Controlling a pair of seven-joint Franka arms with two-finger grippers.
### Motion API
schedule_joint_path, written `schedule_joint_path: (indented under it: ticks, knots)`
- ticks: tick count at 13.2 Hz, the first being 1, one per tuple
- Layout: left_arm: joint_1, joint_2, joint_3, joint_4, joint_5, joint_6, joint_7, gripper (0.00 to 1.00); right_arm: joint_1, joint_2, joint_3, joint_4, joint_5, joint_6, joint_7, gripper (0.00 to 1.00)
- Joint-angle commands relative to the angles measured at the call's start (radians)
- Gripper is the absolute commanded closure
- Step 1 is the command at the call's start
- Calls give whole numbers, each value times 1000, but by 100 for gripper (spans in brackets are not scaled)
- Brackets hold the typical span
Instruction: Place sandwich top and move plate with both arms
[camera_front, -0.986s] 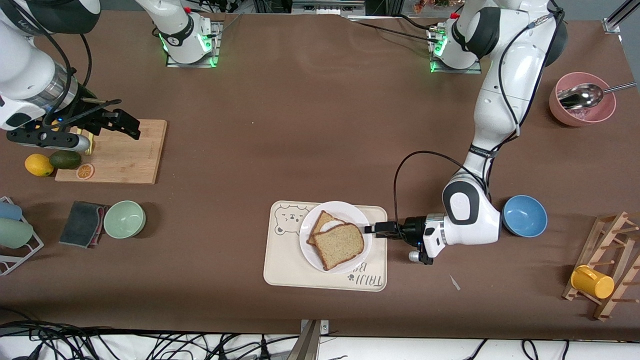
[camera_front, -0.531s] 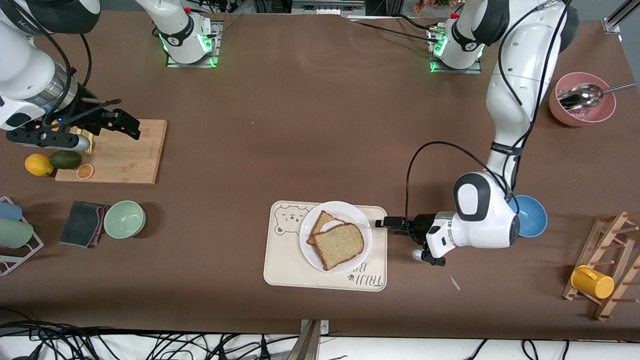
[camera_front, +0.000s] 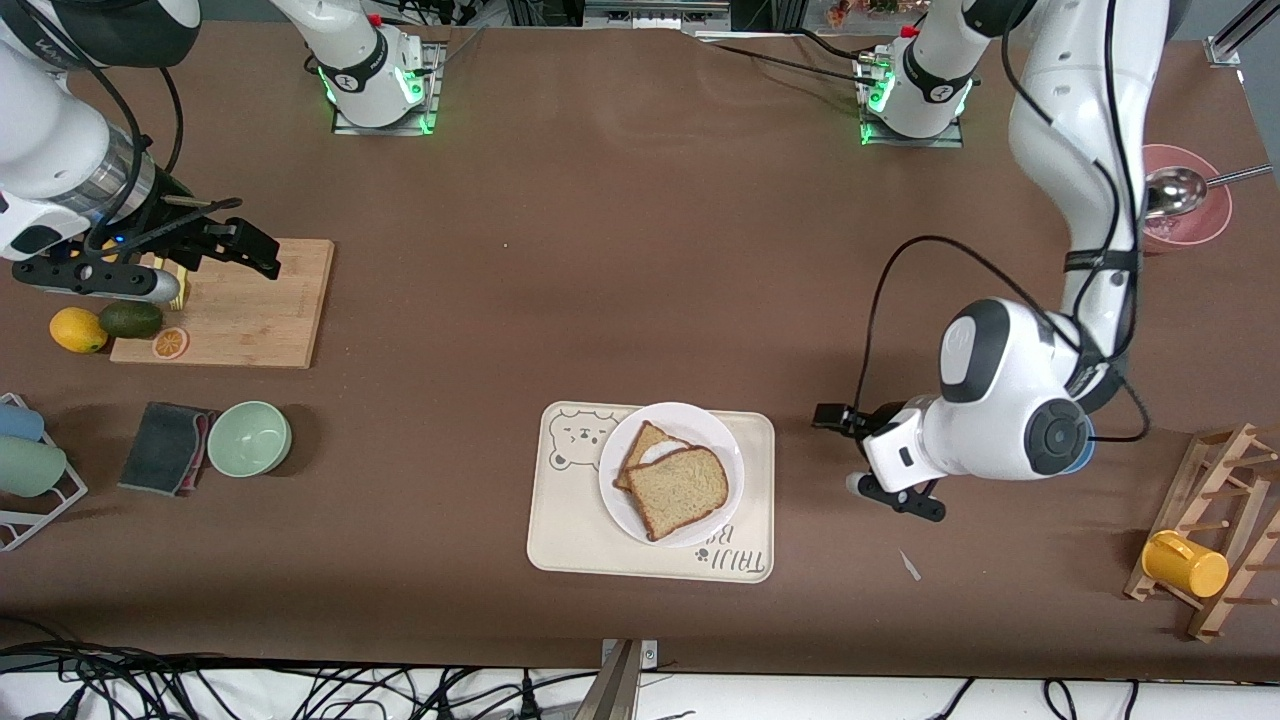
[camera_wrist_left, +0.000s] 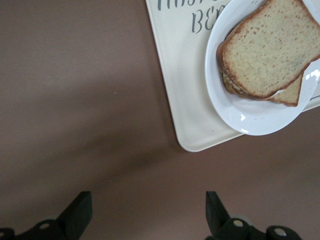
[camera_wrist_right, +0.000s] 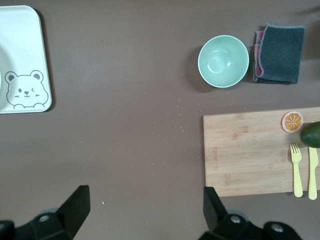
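Note:
The sandwich top (camera_front: 680, 490) lies on a lower slice with a bit of white egg showing, on the white plate (camera_front: 705, 428). The plate stands on the beige bear-print tray (camera_front: 560, 525). In the left wrist view the sandwich top (camera_wrist_left: 272, 47) covers most of the plate (camera_wrist_left: 240, 112). My left gripper (camera_front: 828, 416) is open and empty over bare table beside the tray, toward the left arm's end; its own view (camera_wrist_left: 147, 215) shows only table between the fingers. My right gripper (camera_front: 255, 255) waits open and empty high over bare table beside the wooden cutting board (camera_front: 260, 310), as in its own view (camera_wrist_right: 145, 212).
A green bowl (camera_front: 249, 438) and a dark cloth (camera_front: 165, 447) lie nearer the camera than the board. A lemon (camera_front: 77, 330), an avocado (camera_front: 130, 320) and an orange slice (camera_front: 170, 343) sit at the board's edge. A pink bowl (camera_front: 1205, 215) with a spoon and a rack with a yellow mug (camera_front: 1185, 565) stand at the left arm's end.
My left gripper has drawn back from the plate's rim toward the left arm's end of the table, and the arm now covers the blue bowl. The right arm has not moved.

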Motion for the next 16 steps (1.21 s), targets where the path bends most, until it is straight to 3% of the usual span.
schedule_joint_path:
  ticks: [1,4,10,13,16]
  knots:
    - [6,-160,12,-37,112,-73,-23,0,-7,-4,1,7,21,1,-8,0]
    - [32,-292,24,-65,210,-140,-24,0,-7,-5,-1,7,19,-1,-8,0]
    - [65,-484,16,-87,233,-359,-142,0,-7,-5,-3,8,21,1,-6,0]
    - [83,-569,10,-238,230,-263,-138,0,-7,-5,-3,17,21,-1,-8,0]
    - [94,-638,16,-304,230,-194,-149,0,-7,-5,-4,17,21,-1,-8,0]
